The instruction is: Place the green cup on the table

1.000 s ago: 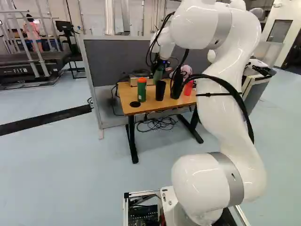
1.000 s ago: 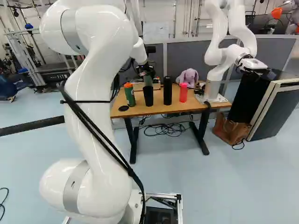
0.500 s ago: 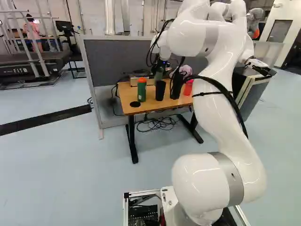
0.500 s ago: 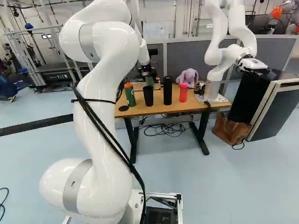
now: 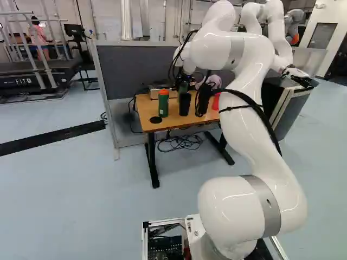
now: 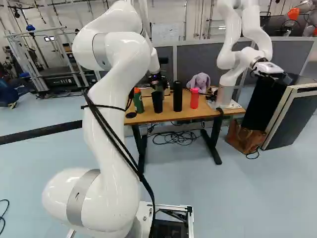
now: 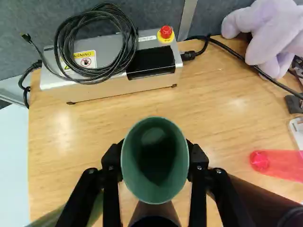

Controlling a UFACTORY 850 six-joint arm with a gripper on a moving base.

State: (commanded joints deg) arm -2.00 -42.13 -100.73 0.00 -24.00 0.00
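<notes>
From the base toward twelve o'clock, a tall white arm (image 5: 244,114) reaches over to the desk. A second white robot arm (image 6: 230,59) stands at the three o'clock end of that wooden desk (image 6: 143,119). Picture a clock face centred on the green cup, twelve pointing away from the base. At eleven o'clock sits a grey control box (image 7: 113,87) topped by a coiled black cable (image 7: 128,33). Between one and two is a lilac plush toy (image 7: 272,28); at four, a tall black tumbler (image 6: 177,96); at eight, a green bottle with an orange cap (image 6: 138,101); at three, a pink bottle (image 6: 194,101); at six, a black cup (image 6: 157,102). In the middle, the green cup (image 7: 154,161) is upright, its mouth open toward the wrist. The black gripper (image 6: 157,81) has its fingers (image 7: 111,198) closed on it from nine and three o'clock. Whether its bottom touches the desk cannot be told. Smallest is the control box's red button (image 7: 165,32), near twelve.
</notes>
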